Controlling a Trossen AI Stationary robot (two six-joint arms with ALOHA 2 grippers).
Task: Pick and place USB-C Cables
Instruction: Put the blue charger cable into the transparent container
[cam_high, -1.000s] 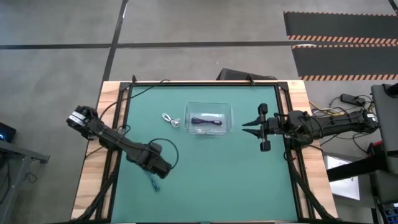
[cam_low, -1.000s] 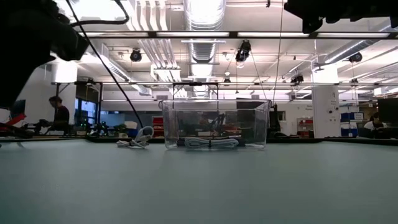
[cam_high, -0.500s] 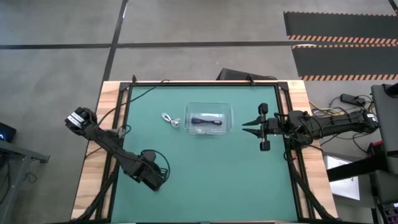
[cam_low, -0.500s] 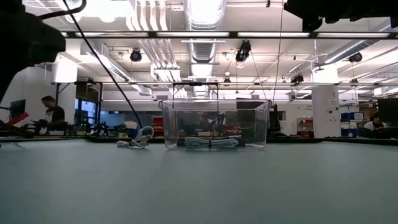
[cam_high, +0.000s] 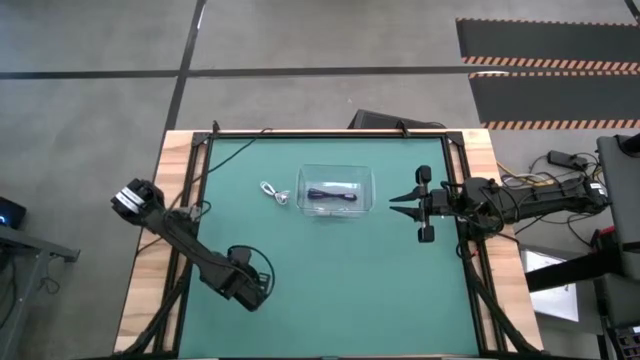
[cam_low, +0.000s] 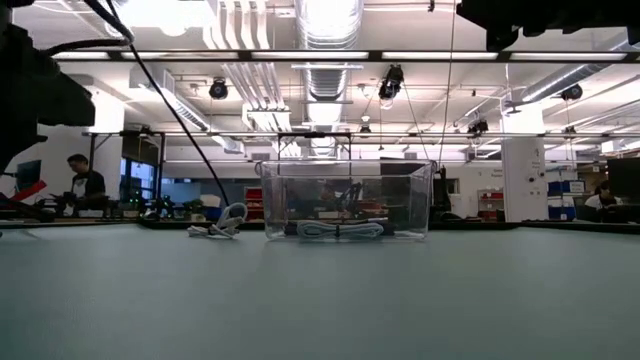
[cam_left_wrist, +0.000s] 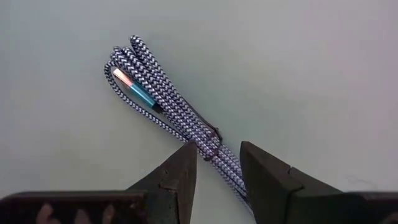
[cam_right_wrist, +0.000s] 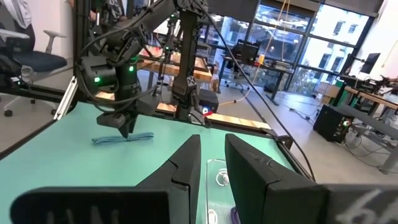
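A teal-grey braided USB-C cable bundle (cam_left_wrist: 163, 102) lies flat on the green mat near the table's left front. My left gripper (cam_left_wrist: 217, 152) points straight down over it, open, one finger on each side of the bundle's tied middle; from above, the gripper (cam_high: 248, 288) hides the bundle. A clear box (cam_high: 336, 192) at the table's middle rear holds a black cable (cam_high: 332, 195). A white cable (cam_high: 272, 191) lies on the mat left of the box. My right gripper (cam_high: 398, 203) waits level at the right, slightly open and with nothing between its fingers.
The mat is framed by a black rail and a wooden border (cam_high: 150, 270). The right wrist view shows the left gripper (cam_right_wrist: 126, 129) just above the teal cable (cam_right_wrist: 122, 139). Open mat lies between the box and the near edge.
My left gripper has moved toward the table's near edge and down onto the spot of the teal-grey cable, which it now covers in the high view. Its wrist has rolled on the way. The cable itself has not moved.
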